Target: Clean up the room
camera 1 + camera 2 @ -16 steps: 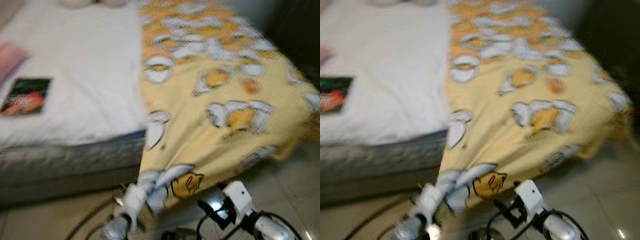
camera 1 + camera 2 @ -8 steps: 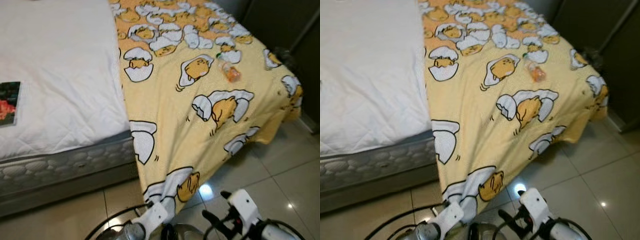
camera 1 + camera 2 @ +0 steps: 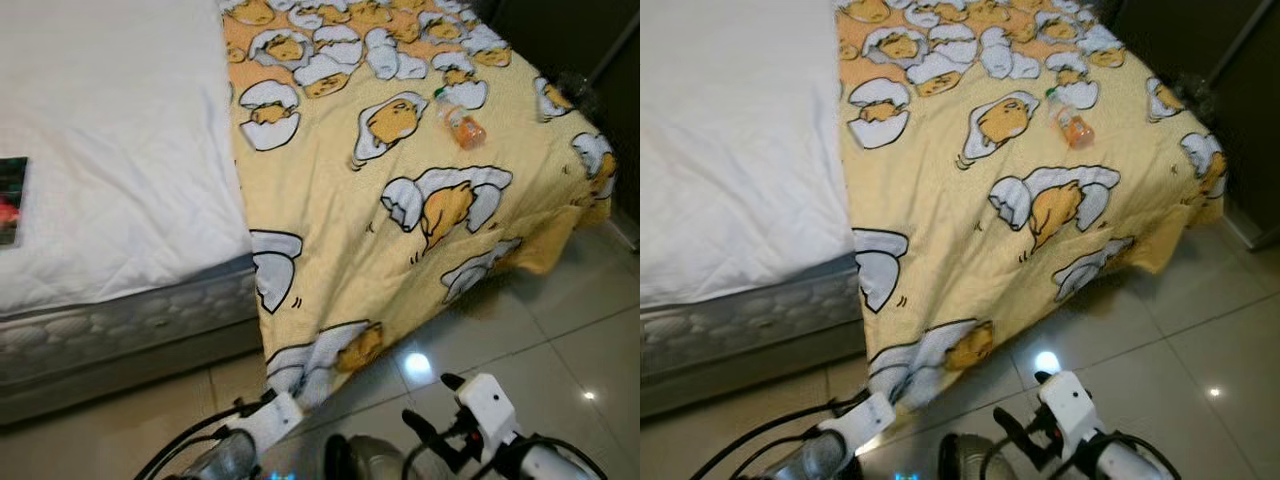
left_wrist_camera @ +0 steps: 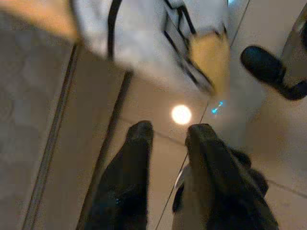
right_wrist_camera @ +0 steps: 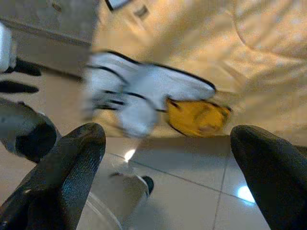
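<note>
A yellow blanket (image 3: 400,200) printed with egg characters covers the right part of a bed and hangs over its foot to the tiled floor. A small orange bottle (image 3: 463,128) lies on it near the far right. My left gripper (image 4: 169,136) is low over the floor just in front of the blanket's hanging corner (image 4: 158,43); its fingers (image 4: 136,148) stand a little apart with nothing between them. My right gripper (image 5: 168,139) is wide open, facing the same corner (image 5: 158,96) from the right, and holds nothing.
A white quilted mattress (image 3: 110,150) fills the left, with a dark booklet (image 3: 8,200) at its left edge. Glossy beige floor tiles (image 3: 560,320) lie to the right of the bed. Dark furniture (image 3: 590,40) stands at the far right.
One second ago my left gripper was up at the blanket's hanging corner; now it is lower and apart from it. The bottle still shows.
</note>
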You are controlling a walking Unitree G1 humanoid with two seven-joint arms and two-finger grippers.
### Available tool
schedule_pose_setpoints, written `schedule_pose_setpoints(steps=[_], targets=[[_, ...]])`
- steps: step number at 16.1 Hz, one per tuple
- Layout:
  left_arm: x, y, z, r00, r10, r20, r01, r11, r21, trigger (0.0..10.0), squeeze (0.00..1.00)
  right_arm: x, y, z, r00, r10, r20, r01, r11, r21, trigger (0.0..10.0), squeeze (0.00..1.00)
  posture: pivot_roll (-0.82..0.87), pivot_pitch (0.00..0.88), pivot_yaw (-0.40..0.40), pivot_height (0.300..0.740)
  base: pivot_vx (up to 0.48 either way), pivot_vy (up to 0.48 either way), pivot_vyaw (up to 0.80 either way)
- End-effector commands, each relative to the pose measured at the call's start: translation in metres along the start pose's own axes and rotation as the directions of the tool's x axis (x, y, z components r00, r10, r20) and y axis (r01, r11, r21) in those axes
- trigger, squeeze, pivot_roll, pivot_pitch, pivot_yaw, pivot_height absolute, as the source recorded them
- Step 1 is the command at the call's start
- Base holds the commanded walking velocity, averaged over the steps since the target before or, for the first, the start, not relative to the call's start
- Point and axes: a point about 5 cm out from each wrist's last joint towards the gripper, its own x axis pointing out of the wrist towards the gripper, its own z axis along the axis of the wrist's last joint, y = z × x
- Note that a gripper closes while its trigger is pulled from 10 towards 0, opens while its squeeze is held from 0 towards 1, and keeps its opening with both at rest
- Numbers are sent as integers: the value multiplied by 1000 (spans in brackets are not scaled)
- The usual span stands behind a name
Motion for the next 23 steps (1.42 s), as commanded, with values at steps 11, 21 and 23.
schedule_pose_setpoints(steps=[11,21,23], targets=[[-36,148,89,649,660,380,-253,658,-709,10000,1000,52,-43,71,899,-333,286,329,942,63,10000,0,-123,0,9,736,0,0,0],[-46,176,83,627,752,205,-181,396,-900,10000,1000,52,-58,92,762,-521,385,488,853,186,10000,0,-163,0,32,736,0,-213,0],[-48,171,87,628,731,269,-206,489,-847,10000,1000,56,-58,90,784,-504,363,471,863,181,10000,0,-165,0,36,736,0,-426,0]])
